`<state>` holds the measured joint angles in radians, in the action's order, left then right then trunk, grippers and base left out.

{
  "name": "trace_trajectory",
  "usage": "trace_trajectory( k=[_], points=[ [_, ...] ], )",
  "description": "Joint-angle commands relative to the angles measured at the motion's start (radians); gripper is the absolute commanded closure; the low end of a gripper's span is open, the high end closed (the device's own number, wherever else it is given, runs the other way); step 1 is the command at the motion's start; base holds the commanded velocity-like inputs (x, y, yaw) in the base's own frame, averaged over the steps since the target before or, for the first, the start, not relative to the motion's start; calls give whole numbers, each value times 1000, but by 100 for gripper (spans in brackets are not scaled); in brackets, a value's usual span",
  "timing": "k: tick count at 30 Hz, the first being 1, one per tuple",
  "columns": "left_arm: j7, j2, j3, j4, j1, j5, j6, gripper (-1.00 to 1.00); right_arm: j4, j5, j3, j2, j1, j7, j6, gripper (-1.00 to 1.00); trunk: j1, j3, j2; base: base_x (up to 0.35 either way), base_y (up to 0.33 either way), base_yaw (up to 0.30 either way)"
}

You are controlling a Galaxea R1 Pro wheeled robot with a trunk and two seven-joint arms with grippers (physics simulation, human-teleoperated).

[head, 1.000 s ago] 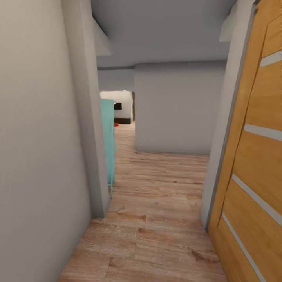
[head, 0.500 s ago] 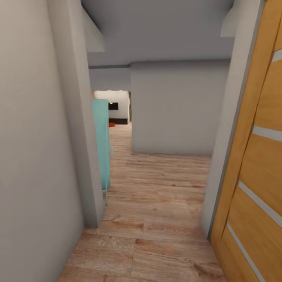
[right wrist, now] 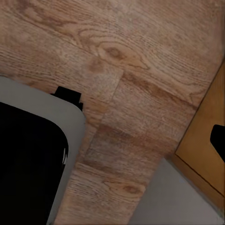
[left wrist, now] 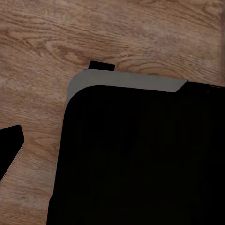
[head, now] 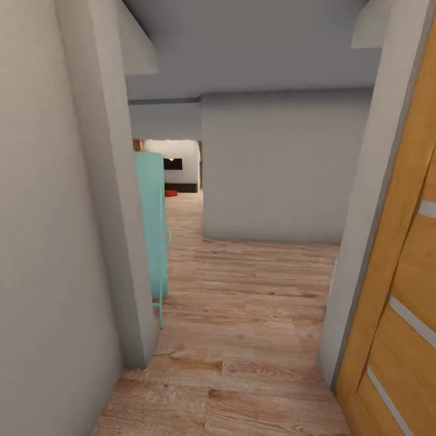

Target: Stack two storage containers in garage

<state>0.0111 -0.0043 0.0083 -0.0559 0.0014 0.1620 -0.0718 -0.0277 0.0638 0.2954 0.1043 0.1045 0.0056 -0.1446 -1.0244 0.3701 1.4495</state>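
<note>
I am in a narrow hallway with a light wood-plank floor (head: pixel 254 315). Far down a gap on the left, a small red-orange shape (head: pixel 171 193) lies on the floor of a distant bright room; it is too small to tell if it is a storage container. A black TV (head: pixel 172 163) and a low dark bench (head: pixel 183 188) show there too. In the left wrist view one dark fingertip (left wrist: pixel 9 152) sits at the picture's edge, and in the right wrist view another dark fingertip (right wrist: pixel 218 138) does the same. Nothing is held between the fingers.
A grey wall corner (head: pixel 130 254) stands close on the left, with a turquoise cabinet (head: pixel 152 224) behind it. An orange-wood door (head: pixel 399 290) and its grey jamb (head: pixel 357 254) flank the right. A grey wall block (head: pixel 272 169) faces me. My dark base (left wrist: pixel 140 159) shows over the planks.
The camera has moved forward along the hallway. The left wall corner and the door have slid outward, and slightly more of the far bright room shows.
</note>
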Motion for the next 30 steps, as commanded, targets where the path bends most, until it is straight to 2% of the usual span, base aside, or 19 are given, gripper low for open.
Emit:
trace_trajectory(
  k=[1,7,19,30],
  points=[
    [1,0,0,-1,0,7,-2,-100,-3,7,-1,0,2,1,-6,-100,-1,1,1,322,0,0],
    [0,-2,2,-1,0,7,-3,-100,-3,5,-2,0,2,1,-34,-100,-1,1,1,322,0,0],
    [0,-3,4,-1,0,7,-9,-100,-3,-1,-4,0,2,4,-39,-100,-1,1,1,322,0,-1],
    [0,-2,3,0,0,7,-4,-100,-3,-24,-11,-3,3,-7,-38,-100,-1,1,1,322,0,-121]
  ],
)
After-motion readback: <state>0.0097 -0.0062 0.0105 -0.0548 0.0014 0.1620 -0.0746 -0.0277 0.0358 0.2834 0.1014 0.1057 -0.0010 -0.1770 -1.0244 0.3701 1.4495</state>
